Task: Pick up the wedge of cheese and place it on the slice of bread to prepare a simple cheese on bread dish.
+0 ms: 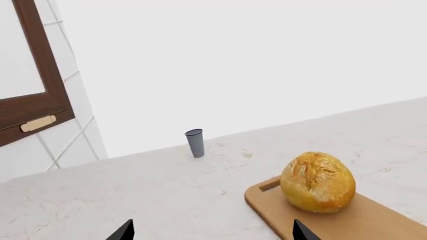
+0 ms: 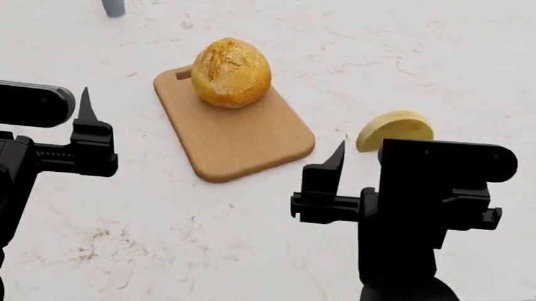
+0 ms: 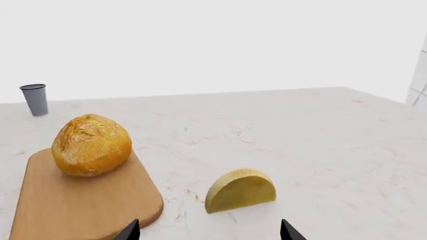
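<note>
Right jaws: spread wide, nothing between them, right gripper [image 2: 356, 164] poised above the table just short of the cheese; two dark tips peeking in at the near edge of the right wrist view [image 3: 208, 231].
Left jaws: also parted and empty, left gripper [image 2: 87, 113] hovering off to the left of the board; both tips showing in the left wrist view [image 1: 211, 231] with bare table between.
Wedge of cheese [image 2: 395, 130]: standing on its flat cut edge on the table, curved side up, to the right of the board and apart from it; smooth pale yellow face turned toward the right wrist camera [image 3: 240, 190]; untouched, not yet on the bread.
Slice of bread [image 2: 231, 73]: round golden loaf with a floury cracked top, sitting on the far end of the board beside its handle slot; well clear of both grippers; plain in the left wrist view [image 1: 317, 182] and the right wrist view [image 3: 91, 145].
Cutting board [image 2: 243, 135]: tan wood, lying flat and angled, near half bare.
Grey cup [image 1: 195, 143]: upright, far back on the table, well beyond the board.
Table [image 2: 435, 56]: pale marbled stone under everything.
Cabinet door [image 1: 33, 95]: brown frame with a brass handle, against white tile at the table's far left.
</note>
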